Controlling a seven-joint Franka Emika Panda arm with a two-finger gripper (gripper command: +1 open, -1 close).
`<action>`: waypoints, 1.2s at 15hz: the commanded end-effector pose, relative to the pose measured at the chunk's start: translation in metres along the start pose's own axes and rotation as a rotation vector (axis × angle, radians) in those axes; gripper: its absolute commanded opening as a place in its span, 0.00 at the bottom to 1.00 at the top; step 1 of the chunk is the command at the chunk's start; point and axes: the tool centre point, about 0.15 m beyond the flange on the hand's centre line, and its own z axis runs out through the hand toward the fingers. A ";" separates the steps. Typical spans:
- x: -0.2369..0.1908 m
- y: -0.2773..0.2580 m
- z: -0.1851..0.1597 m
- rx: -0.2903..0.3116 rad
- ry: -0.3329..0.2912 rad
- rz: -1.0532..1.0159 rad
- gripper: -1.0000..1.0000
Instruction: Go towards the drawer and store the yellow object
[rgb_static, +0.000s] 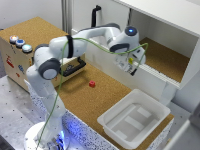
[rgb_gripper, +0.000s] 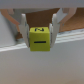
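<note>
A small yellow object (rgb_gripper: 41, 41) with black marks sits between my two fingers (rgb_gripper: 23, 29), and my gripper (rgb_gripper: 41, 37) is shut on it. In the exterior view the gripper (rgb_static: 131, 65) hangs at the front edge of the open white cabinet (rgb_static: 165, 60), with the yellow object (rgb_static: 131, 60) just visible in it. The drawer (rgb_static: 70, 68) with its black bar handle (rgb_static: 75, 67) belongs to the light wooden box (rgb_static: 15, 57) on the exterior view's left, partly hidden behind my arm. The gripper is well to the right of it.
A small red cube (rgb_static: 92, 84) lies on the cork table top (rgb_static: 100, 97). A white plastic tub (rgb_static: 132, 119) stands at the front right. The cabinet door with a vertical black handle (rgb_static: 95, 14) is slid open behind the arm. Coloured buttons (rgb_static: 20, 42) sit on the box.
</note>
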 end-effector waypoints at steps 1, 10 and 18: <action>-0.050 -0.114 0.025 -0.099 0.054 -0.159 0.00; -0.072 -0.268 0.053 0.093 -0.050 -0.594 0.00; -0.095 -0.347 0.076 0.188 -0.071 -0.908 0.00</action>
